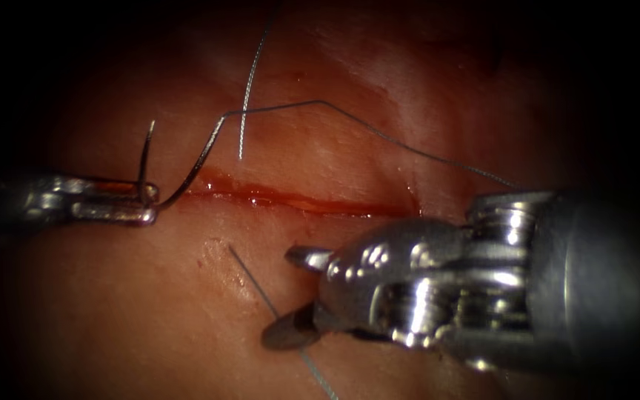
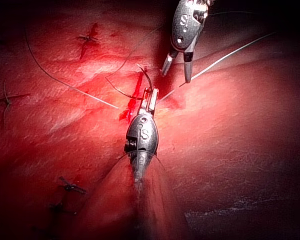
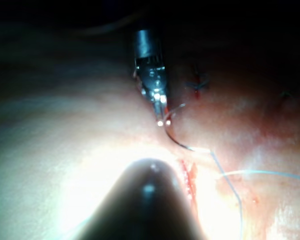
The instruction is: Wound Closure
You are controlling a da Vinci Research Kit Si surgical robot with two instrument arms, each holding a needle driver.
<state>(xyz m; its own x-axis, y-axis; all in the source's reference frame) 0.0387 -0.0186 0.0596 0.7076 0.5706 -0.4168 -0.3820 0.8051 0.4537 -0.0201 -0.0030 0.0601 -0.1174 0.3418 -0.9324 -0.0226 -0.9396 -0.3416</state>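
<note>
Two tools work over one cut and one curved needle. The left tool, entering from nine o'clock in the endoscope view, has its jaws clamped together on the needle partway along its curve: the pointed end rises toward twelve o'clock above the jaws, and the longer limb sweeps up toward one o'clock to where the thread joins it. The needle hangs clear of the tissue, over the left end of the cut. The right tool, coming in from three o'clock, has its jaws spread wide apart and holds nothing; its lower jaw lies just beside a strand of thread that runs toward five o'clock across the tissue. Three stretches of thread are visible in the endoscope view: the one trailing from the needle toward three o'clock, a pale loose piece lying from twelve o'clock down toward the cut, and the strand by the right tool. Red fluid lines the cut. In the left wrist view the left tool grips the needle beside the cut, with the right tool open beyond it, and several finished stitches mark the tissue.
</note>
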